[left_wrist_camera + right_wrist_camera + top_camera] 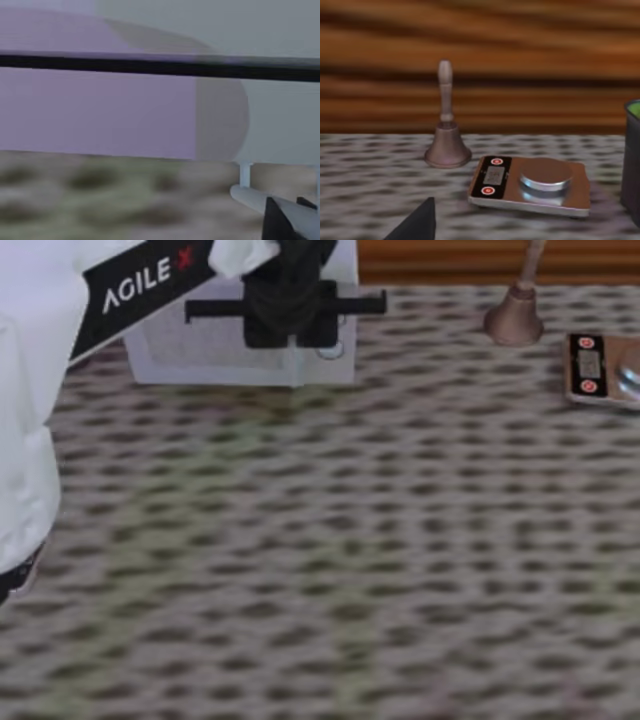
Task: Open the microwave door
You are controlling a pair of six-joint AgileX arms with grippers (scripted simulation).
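The microwave (240, 355) sits at the table's far left, mostly hidden by the left arm. The left gripper (290, 305) hangs before its front; whether it is spread cannot be told. The right gripper (415, 225) is barely seen.

Microwave (240, 355): one, directly behind the left gripper (290, 310). Microwave door (200, 345): one. Hand bell (514, 318): one, well right of that gripper. Kitchen scale (598, 368): one, right of the bell. Dark container (632, 160): one, beside the scale.

Left pincer (290, 315) before microwave (200, 350) at table's (350, 540) far left; bell (515, 315), scale (600, 365) far right.
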